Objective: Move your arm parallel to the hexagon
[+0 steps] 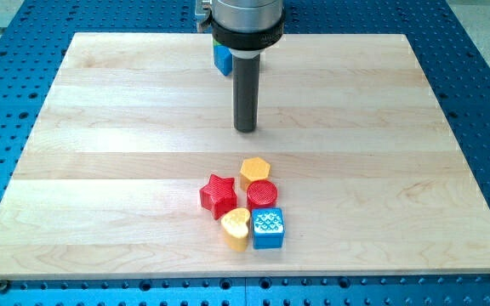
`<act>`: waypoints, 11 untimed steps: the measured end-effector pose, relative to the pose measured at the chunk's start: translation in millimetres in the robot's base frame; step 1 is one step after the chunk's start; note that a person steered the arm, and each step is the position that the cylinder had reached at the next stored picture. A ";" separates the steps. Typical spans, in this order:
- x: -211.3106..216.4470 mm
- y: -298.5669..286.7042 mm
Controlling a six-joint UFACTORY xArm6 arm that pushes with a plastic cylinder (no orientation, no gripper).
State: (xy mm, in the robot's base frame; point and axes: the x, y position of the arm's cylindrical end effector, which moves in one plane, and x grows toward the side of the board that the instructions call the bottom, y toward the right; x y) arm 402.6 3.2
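A yellow hexagon block (pixel 254 171) lies on the wooden board (pixel 100 127), at the top of a tight cluster below the board's middle. My tip (pixel 245 129) is above the hexagon in the view, a short gap away and slightly to its left, touching no block. In the cluster, a red cylinder (pixel 262 195) touches the hexagon from below, a red star (pixel 219 195) lies to the left, a yellow heart (pixel 236 228) and a blue cube (pixel 269 227) lie at the bottom. Another blue block (pixel 222 58) is partly hidden behind the rod near the board's top edge.
The arm's wide dark collar (pixel 245 34) hangs over the top middle of the board. A blue perforated table (pixel 15 85) surrounds the board on all sides.
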 end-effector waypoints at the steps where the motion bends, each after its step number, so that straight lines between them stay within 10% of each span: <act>1: -6.1 -0.8; 7: -78.0 23.8; 11: 126.8 162.8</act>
